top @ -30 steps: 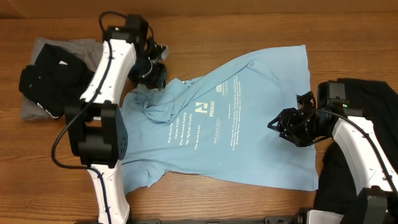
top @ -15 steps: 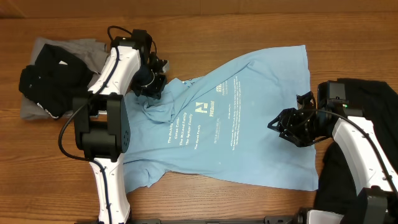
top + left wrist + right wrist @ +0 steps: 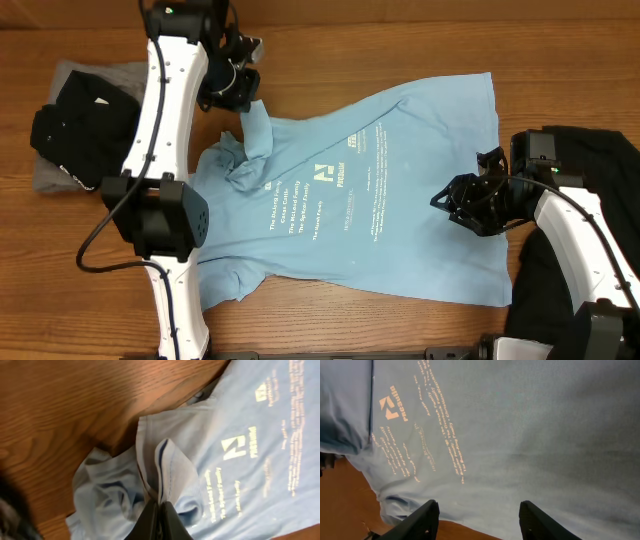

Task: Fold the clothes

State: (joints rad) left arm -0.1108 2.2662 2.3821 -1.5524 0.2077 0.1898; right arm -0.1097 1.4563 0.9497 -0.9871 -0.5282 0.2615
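Left gripper (image 3: 159, 510) tightly pinches blue T-shirt (image 3: 250, 435) fabric.

White links (image 3: 160, 100), black joints (image 3: 160, 215) (cabled)

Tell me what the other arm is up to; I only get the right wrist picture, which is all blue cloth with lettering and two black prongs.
Observer: The left claw is shut on a pinched fold of the light blue T-shirt, drawn up from the table.
Visitor: Any other clothes about?
Observer: Yes. A black shirt lies on a grey one beside the left arm, and more black cloth lies beneath the right arm.
Visitor: Where over the shirt is my claw?
Observer: The right claw, open, is above the hem end, opposite the left claw.
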